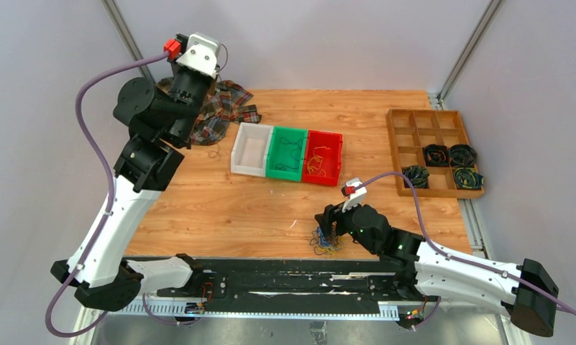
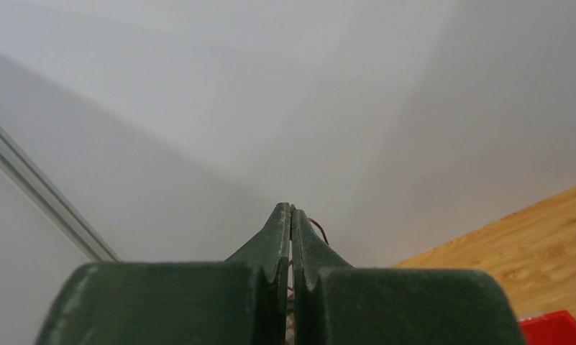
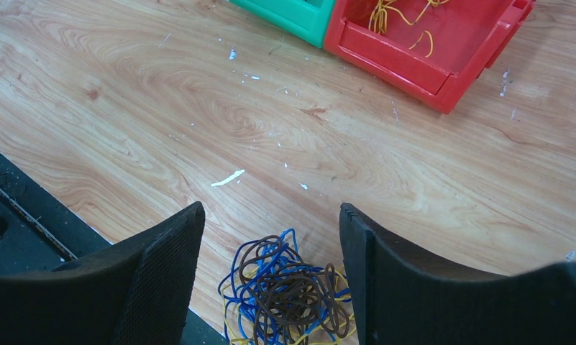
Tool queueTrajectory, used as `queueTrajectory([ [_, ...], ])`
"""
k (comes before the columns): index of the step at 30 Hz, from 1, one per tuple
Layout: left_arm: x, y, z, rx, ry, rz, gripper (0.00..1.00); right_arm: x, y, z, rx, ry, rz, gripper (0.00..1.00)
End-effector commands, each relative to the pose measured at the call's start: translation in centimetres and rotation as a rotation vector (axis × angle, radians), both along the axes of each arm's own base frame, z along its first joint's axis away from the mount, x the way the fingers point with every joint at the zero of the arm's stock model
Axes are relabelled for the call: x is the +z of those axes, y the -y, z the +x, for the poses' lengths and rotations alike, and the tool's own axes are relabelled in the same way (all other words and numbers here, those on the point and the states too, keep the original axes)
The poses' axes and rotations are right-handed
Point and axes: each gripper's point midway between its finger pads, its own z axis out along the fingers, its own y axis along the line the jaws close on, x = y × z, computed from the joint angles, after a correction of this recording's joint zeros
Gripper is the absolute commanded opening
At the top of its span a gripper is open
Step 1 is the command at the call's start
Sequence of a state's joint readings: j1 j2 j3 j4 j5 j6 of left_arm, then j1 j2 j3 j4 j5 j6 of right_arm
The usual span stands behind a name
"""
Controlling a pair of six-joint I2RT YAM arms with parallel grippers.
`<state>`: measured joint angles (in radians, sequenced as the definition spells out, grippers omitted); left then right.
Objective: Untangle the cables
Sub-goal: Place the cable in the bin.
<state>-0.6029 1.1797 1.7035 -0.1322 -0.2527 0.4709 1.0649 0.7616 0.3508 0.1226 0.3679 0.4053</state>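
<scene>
The left end effector was lifted high over the far left corner of the tabletop, its jaws pinched tight together, and a thin brown strand curled out beside the tips, apparently nipped between them. Under that arm a plaid cloth lay crumpled at the far edge. Moving right, three bins sat touching in a row near the middle: a white bin, a green bin with dark green loops inside, and a red bin with yellow-orange loops. Then the cables: a clump of blue, brown and yellow loops, right at the near edge of the tabletop, a little right of centre. The right end effector hung over them with its jaws spread wide, one finger on either side of the clump, gripping nothing; whether the fingers touched the wires was not clear. At the right edge sat a wooden compartment tray, with dark coiled bundles in four of its nearer compartments.
</scene>
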Motion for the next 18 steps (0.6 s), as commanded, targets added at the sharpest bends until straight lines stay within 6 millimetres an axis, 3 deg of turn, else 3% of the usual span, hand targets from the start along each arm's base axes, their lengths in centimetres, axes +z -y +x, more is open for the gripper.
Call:
queueTrajectory([
  [1, -0.3, -0.8, 1.9, 0.039, 0.013, 0.006, 0.01, 0.6, 0.4, 0.1, -0.017, 0.013, 0.000, 0.68],
  [6, -1.5, -1.1, 4.8, 0.045, -0.032, 0.018, 0.01, 0.4, 0.9, -0.1, -0.022, 0.008, -0.011, 0.68],
  [15, -1.8, 0.5, 7.5, 0.019, -0.035, 0.044, 0.01, 0.6, 2.0, -0.1, -0.053, 0.016, -0.010, 0.68],
  [18, -1.2, 0.9, 7.8, 0.006, -0.026, 0.041, 0.01, 0.4, 2.4, -0.1, -0.064, 0.014, -0.015, 0.68],
])
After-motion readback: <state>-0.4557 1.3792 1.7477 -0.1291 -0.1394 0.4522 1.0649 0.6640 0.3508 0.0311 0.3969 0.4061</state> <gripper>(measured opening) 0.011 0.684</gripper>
